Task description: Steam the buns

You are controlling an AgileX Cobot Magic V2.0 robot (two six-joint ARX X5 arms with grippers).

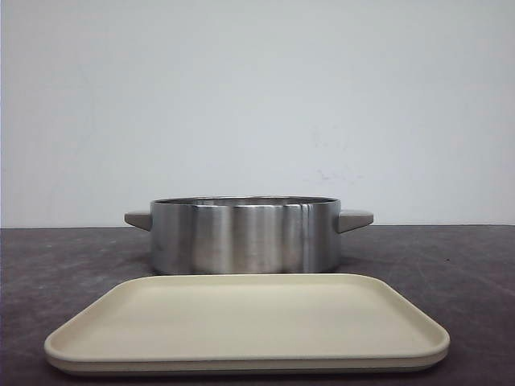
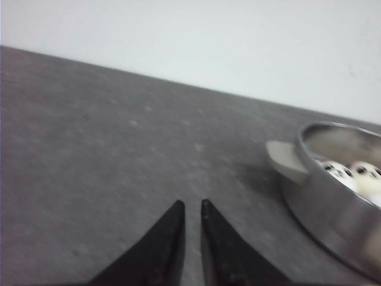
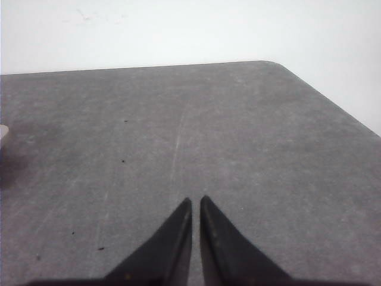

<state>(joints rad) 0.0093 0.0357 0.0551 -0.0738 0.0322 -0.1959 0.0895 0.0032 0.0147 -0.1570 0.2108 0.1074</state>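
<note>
Resting inside the round brushed-steel pot [image 2: 333, 196], the white dome-shaped buns with black panda faces [image 2: 351, 174] show only in the left wrist view; two faces are visible, the count uncertain. They look soft and light, likely to dent; a gentle hold across the dome's sides seems advisable. The cream rectangular tray [image 1: 246, 326] lies just before the pot. Left gripper [image 2: 192, 208] and right gripper [image 3: 196, 204] hang over the grey table [image 3: 238, 131], jaws nearly closed, holding nothing.

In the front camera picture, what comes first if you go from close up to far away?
Tray → steel pot → white wall.
</note>
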